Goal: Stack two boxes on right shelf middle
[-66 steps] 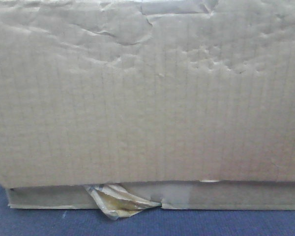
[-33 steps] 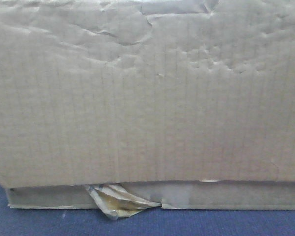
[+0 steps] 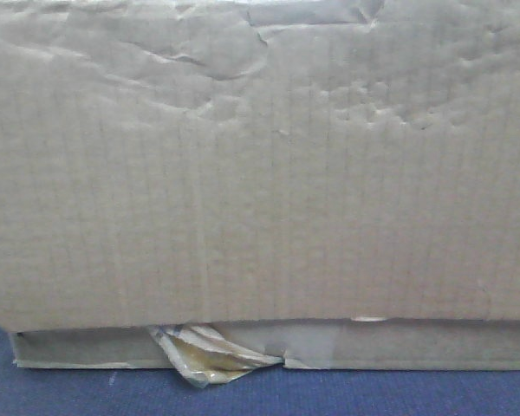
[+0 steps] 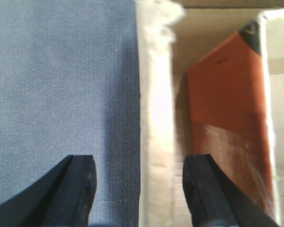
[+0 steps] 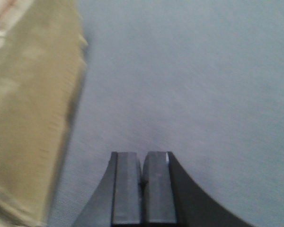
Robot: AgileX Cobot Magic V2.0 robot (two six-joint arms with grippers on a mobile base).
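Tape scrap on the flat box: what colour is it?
Yellowish; the tape scrap shows best in the front-facing view.

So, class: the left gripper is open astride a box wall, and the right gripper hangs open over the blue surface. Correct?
No. The right wrist view shows the right gripper shut over the blue surface. The left gripper is open astride the box wall.

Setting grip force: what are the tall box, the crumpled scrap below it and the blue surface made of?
Tall box: matte tan corrugated cardboard; flute lines, dents. Scrap: likely glossy yellowish plastic tape; shiny creases. Blue surface: matte woven cloth or carpet; fine weave.
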